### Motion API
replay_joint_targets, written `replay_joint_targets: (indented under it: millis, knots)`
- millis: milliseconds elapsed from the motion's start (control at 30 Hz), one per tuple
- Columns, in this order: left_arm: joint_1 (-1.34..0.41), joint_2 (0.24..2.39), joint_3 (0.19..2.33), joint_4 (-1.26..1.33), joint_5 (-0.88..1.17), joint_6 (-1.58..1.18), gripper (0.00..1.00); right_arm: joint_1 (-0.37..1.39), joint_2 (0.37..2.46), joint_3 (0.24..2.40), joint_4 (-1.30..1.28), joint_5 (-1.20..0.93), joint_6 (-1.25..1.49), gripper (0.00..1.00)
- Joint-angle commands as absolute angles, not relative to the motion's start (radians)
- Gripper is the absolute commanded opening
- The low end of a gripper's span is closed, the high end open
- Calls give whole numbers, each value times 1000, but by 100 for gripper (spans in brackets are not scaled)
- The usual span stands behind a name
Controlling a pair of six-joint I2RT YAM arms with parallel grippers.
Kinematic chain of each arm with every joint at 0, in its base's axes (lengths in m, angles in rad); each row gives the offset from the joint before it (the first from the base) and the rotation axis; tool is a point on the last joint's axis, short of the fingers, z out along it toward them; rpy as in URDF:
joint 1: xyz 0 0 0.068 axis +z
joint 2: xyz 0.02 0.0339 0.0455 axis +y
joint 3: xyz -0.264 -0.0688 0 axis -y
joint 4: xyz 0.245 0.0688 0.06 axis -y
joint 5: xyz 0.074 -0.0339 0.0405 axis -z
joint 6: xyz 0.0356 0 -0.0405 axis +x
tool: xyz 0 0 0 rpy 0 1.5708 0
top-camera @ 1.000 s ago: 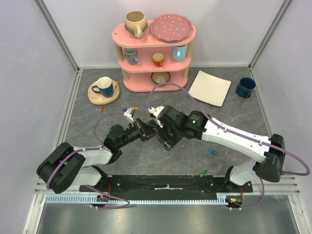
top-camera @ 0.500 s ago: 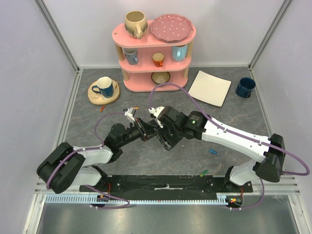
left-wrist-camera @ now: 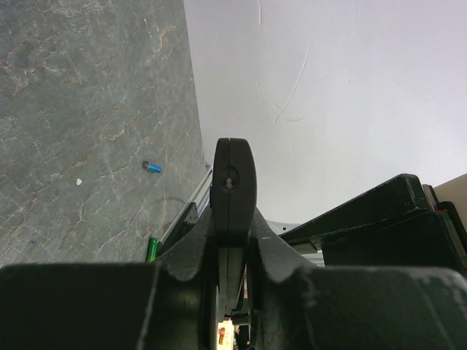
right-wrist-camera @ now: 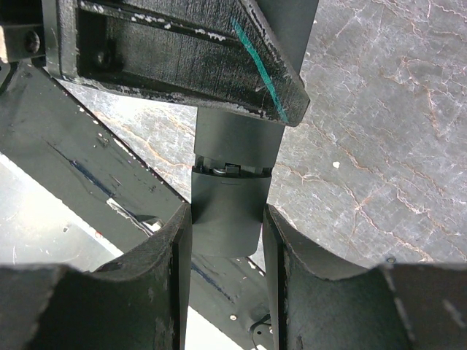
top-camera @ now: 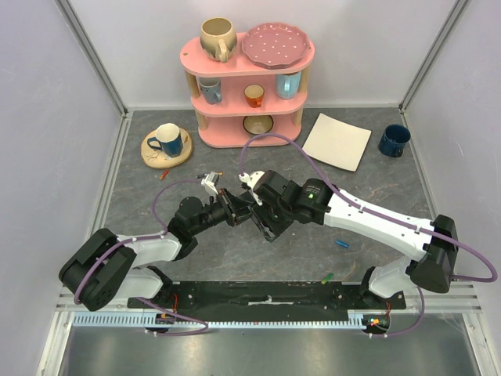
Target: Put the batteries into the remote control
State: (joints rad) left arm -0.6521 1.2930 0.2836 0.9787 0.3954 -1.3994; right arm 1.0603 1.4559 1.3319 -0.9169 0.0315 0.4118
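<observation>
Barely anything has moved; only the left arm has crept slightly forward. The slim black plastic remote control [left-wrist-camera: 233, 175] hangs above the grey marbled surface [top-camera: 313, 258], pinched edgewise by the left pincer [left-wrist-camera: 232, 227] and clasped across its width by the right pincer [right-wrist-camera: 228, 219]. It is probably light, stiff and slick, best gripped on its long sides.

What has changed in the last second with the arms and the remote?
Barely anything. The left gripper crept slightly away from the bases, jaws staying shut on the remote control. The right gripper kept its hold on it too. The blue battery and green battery lie where they were.
</observation>
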Motion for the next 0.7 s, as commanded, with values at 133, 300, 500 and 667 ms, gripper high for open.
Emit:
replay_joint_targets:
  millis: [133, 300, 500, 667]
  knots:
    - [-664, 1241, 365, 1152, 426, -1462, 2, 1069, 1491, 1310, -913, 17, 399, 41]
    - [-675, 1232, 362, 1152, 434, -1466, 2, 1071, 1512, 1313, -919, 32, 393, 41]
    - [-693, 1232, 368, 1157, 445, -1471, 2, 1066, 1526, 1321, -922, 60, 385, 41]
    - [-710, 1232, 368, 1163, 451, -1474, 2, 1060, 1532, 1327, -923, 72, 380, 40]
